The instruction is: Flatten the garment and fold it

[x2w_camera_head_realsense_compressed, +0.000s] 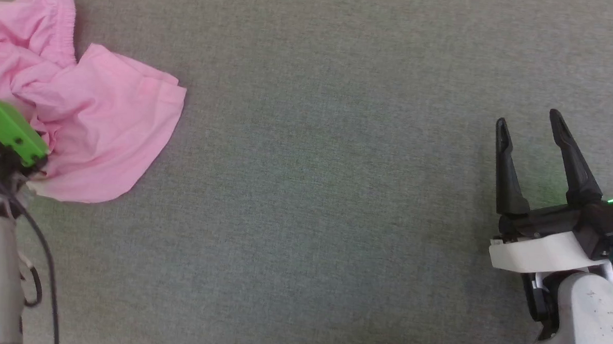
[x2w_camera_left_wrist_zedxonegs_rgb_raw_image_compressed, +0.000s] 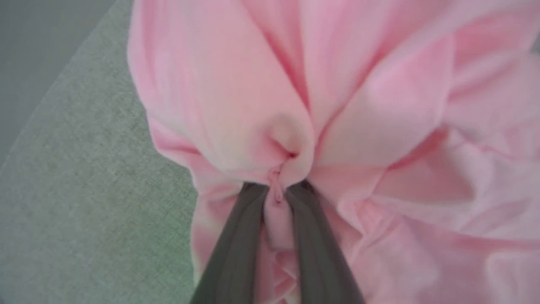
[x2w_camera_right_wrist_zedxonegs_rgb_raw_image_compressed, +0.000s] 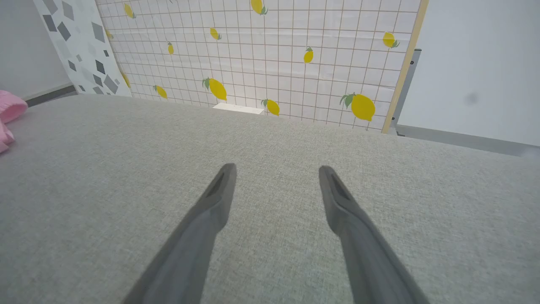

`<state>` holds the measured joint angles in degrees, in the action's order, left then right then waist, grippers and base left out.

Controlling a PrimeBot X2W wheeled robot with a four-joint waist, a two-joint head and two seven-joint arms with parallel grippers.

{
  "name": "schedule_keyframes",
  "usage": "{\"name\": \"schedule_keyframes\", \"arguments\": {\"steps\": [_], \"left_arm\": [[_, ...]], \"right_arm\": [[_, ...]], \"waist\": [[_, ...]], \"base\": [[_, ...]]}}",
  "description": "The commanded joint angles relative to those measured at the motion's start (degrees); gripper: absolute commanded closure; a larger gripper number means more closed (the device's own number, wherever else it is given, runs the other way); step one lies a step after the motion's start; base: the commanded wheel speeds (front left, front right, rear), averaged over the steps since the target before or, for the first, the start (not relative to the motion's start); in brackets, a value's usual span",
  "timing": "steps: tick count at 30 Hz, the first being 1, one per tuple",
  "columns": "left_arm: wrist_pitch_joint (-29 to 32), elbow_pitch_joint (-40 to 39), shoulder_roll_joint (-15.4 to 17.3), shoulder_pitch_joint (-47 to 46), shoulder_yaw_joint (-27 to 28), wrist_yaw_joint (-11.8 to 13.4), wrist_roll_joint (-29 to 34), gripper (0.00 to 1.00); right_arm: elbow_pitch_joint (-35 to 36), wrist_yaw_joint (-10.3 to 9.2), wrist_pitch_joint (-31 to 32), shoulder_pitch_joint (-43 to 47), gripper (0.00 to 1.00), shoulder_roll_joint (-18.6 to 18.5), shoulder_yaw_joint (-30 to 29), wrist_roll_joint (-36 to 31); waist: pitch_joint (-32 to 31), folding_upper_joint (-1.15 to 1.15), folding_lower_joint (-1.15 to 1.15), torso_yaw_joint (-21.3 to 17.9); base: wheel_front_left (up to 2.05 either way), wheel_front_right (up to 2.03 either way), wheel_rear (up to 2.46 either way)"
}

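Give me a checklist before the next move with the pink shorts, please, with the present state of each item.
1. Left hand shut on the garment: ok, cloth is pinched in it.
2. Right hand open and empty: ok.
3. Right hand close to the garment: not ok, far across the table.
4. Garment flat: not ok, bunched and creased.
5. Grip strong enough for pulling: cannot tell.

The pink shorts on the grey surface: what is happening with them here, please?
The robot's left gripper has its fingers shut on a bunched fold of the pink shorts, which lie crumpled at the left side of the grey fabric surface. The right gripper is open, well apart from the shorts, above bare surface. The shorts are not yet flattened, and no fold has been made.
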<state>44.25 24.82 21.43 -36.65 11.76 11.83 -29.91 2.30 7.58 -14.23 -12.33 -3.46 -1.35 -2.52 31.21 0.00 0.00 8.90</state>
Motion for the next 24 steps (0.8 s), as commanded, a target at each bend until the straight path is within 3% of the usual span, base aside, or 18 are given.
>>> {"name": "schedule_keyframes", "arguments": {"steps": [1, 5, 8, 12, 18, 24], "left_arm": [[-3.64, 0.07, -1.18, 2.39, -1.04, -0.66, 1.39, 1.0], [-21.25, -3.36, 1.38, 1.51, -1.61, -2.58, 6.94, 1.0], [-33.61, -3.25, 1.56, -0.1, -1.67, -5.14, 8.2, 1.0], [-44.6, -1.91, 2.36, -2.06, -3.37, -8.75, 10.11, 1.0], [-51.51, -2.61, 1.19, -7.15, -8.67, -11.82, 13.08, 1.0], [-53.14, -3.78, -3.81, -10.82, -15.02, -14.5, 13.94, 1.0]], "right_arm": [[-0.23, -0.09, -0.51, -0.2, 0.0, 0.2, -0.04, 0.35], [-1.3, -0.09, -0.64, 0.73, 0.0, 0.37, -0.81, 0.59], [-2.43, -0.09, -0.7, 2.02, 0.0, 0.48, -1.22, 1.0], [-3.44, -0.09, -0.74, 4.17, 0.0, 0.55, -2.02, 2.7], [-3.67, -0.09, -0.75, 7.28, 0.0, 0.56, -2.6, 4.55], [-3.93, -0.09, -0.76, 9.41, 0.0, 0.57, -2.39, 5.46]], "waist": [[-2.51, 0.0, 0.0, 0.25], [-6.6, 0.0, 0.0, 0.6], [-11.3, 0.0, 0.0, 0.67], [-17.47, 0.0, 0.0, 0.25], [-23.67, 0.0, 0.0, -1.1], [-27.61, 0.0, 0.0, -3.93]], "base": [[0.0, 0.0, 0.0], [0.0, 0.0, 0.0], [0.0, 0.0, 0.0], [0.0, 0.0, 0.0], [0.0, 0.0, 0.0], [0.0, 0.0, 0.0]]}}
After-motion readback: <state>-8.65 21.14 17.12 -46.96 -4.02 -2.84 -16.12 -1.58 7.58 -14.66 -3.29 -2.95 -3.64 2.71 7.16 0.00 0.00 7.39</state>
